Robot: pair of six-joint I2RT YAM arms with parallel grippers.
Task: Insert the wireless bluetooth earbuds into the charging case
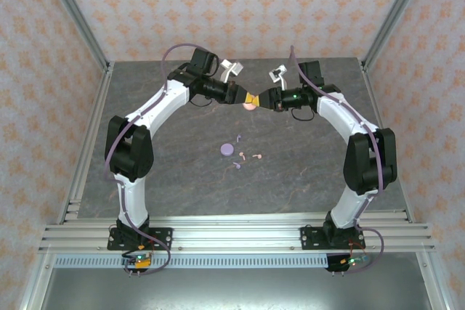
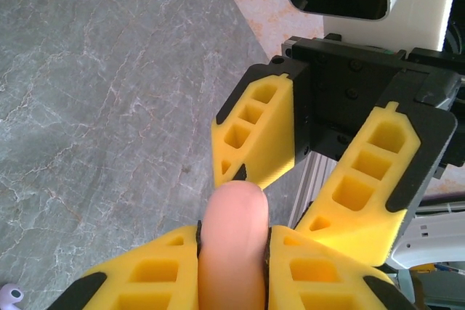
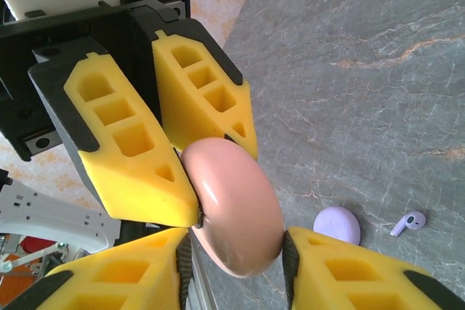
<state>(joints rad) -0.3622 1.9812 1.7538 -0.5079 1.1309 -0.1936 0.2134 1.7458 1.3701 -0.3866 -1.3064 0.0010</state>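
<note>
A round pink charging case (image 1: 249,104) hangs above the back middle of the table between both grippers. My left gripper (image 2: 232,241) is shut on it, and the case (image 2: 232,252) shows edge-on between the yellow fingers. My right gripper (image 3: 236,245) faces it from the other side, its pads against the rim of the case (image 3: 232,208). On the table lie a lavender case (image 1: 227,149), two lavender earbuds (image 1: 238,138) (image 1: 235,165) and two pink earbuds (image 1: 245,156) (image 1: 256,155). The lavender case (image 3: 337,224) and one lavender earbud (image 3: 408,222) lie below the right gripper.
The grey marbled table (image 1: 305,179) is walled by patterned panels and aluminium posts (image 1: 80,19). A metal rail (image 1: 232,234) carries both arm bases at the near edge. The same lavender earbud (image 2: 9,297) peeks in at the lower left of the left wrist view.
</note>
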